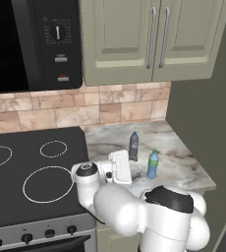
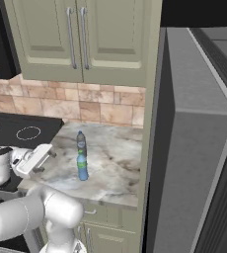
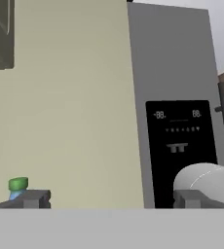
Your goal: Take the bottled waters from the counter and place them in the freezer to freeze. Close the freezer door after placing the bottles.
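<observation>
Two bottled waters stand upright on the marbled counter [image 1: 183, 162]: a smoky grey one [image 1: 133, 146] [image 2: 81, 140] nearer the wall and a clear blue one with a green cap [image 1: 153, 164] [image 2: 82, 166] nearer the front. My gripper [image 1: 129, 170] [image 2: 47, 162] hovers just left of the blue bottle, pointing past it, open and empty. In the hand view, the green cap [image 3: 18, 184] peeks up beside one fingertip [image 3: 33, 198]. Past the pale cabinet side panel [image 3: 70, 107], the freezer door [image 3: 177, 73] shows its black dispenser panel [image 3: 179, 146].
The black glass stovetop [image 1: 31, 172] borders the counter on the left, with a microwave [image 1: 31, 44] above it. Pale green wall cabinets [image 1: 149, 39] hang over the counter. The grey refrigerator [image 2: 199, 163] rises as a tall block on the right.
</observation>
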